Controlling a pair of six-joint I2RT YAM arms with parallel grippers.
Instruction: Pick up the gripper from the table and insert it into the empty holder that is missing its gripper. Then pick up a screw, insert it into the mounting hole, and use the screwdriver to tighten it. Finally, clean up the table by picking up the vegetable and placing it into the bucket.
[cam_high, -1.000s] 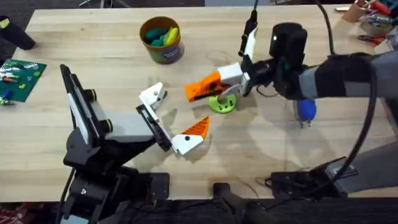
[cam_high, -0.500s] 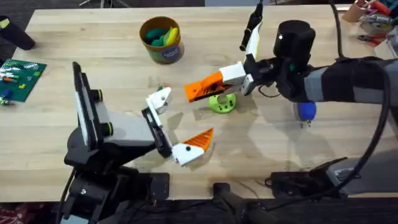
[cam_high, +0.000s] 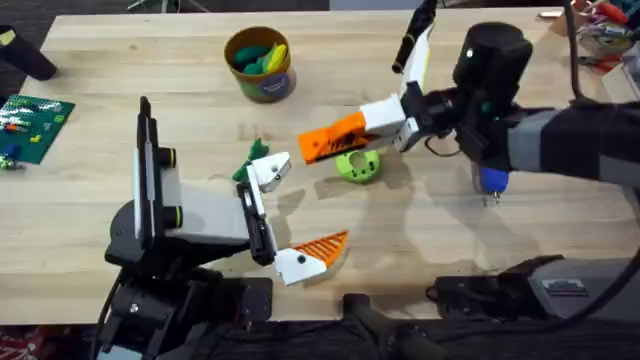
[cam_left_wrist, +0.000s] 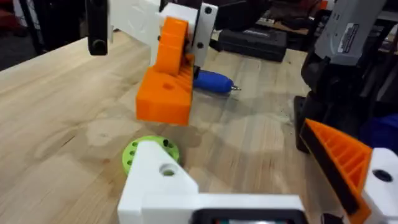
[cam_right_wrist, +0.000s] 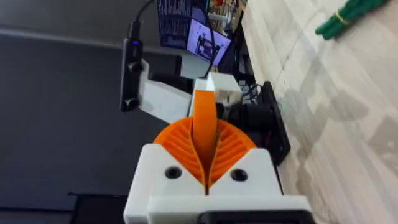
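From where I'm standing, inserting the orange gripper piece into the left end effector's empty white holder is looking like the step in hand, and it is not yet done. The vegetable (cam_high: 248, 160), with its spiky green top, is lying on the desk (cam_high: 150, 70) left of centre in the overhead view. It is just beside the upper white finger of the left end effector (cam_high: 315, 200). That end effector is standing wide open with nothing in it, one finger near the vegetable and the orange-padded one pointing toward the lower middle of the frame. The bucket (cam_high: 260, 62) is sitting well apart at the upper left of centre, holding only smooth green and yellow toys. The right end effector (cam_high: 315, 147) is hanging over the middle of the desk with its orange pads pressed together; it seems to be gripping the loose orange gripper piece, though I cannot be sure. It is hovering just above the lime-green ring (cam_high: 357, 165). The screwdriver (cam_high: 490, 180) is lying at centre right, under the right arm, with nothing gripping it. I am seeing no screw clearly, but the mounting and tightening are not yet finished. What is plainly remaining after that is grasping the vegetable, carrying it up-frame and dropping it into the bucket.
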